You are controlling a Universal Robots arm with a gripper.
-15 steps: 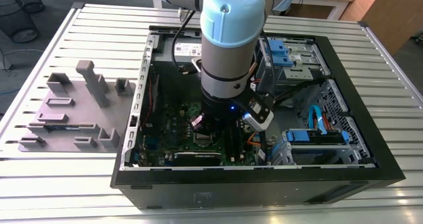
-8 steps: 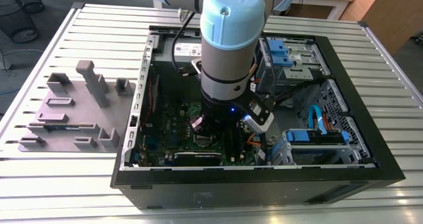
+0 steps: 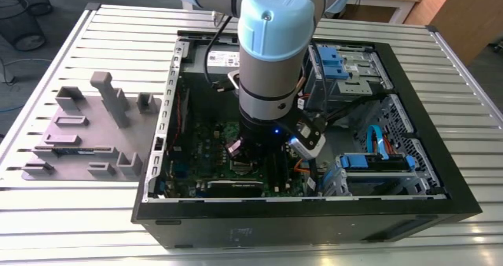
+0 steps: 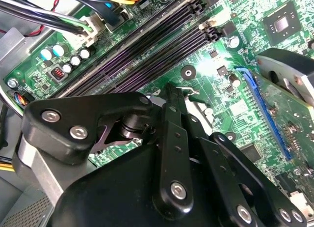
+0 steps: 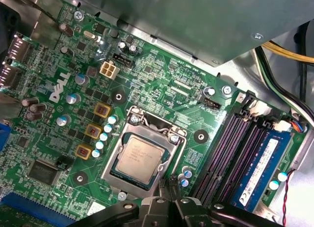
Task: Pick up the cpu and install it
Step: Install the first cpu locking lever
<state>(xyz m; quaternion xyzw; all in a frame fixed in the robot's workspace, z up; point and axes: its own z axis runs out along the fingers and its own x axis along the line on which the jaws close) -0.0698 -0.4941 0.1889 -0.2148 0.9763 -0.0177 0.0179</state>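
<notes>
The cpu (image 5: 142, 160) sits in the socket frame (image 5: 143, 156) on the motherboard (image 5: 162, 84). The claw (image 5: 169, 187) hovers just beside it, fingers narrow, holding nothing. A skewed chip risks bent pins.

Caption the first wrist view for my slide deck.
CPU seated in its motherboard socket frame, gripper poised at the socket's edge.

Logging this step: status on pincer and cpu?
Pincer low over board, beside socket. Cpu seated in socket. Nothing in the way.
</notes>
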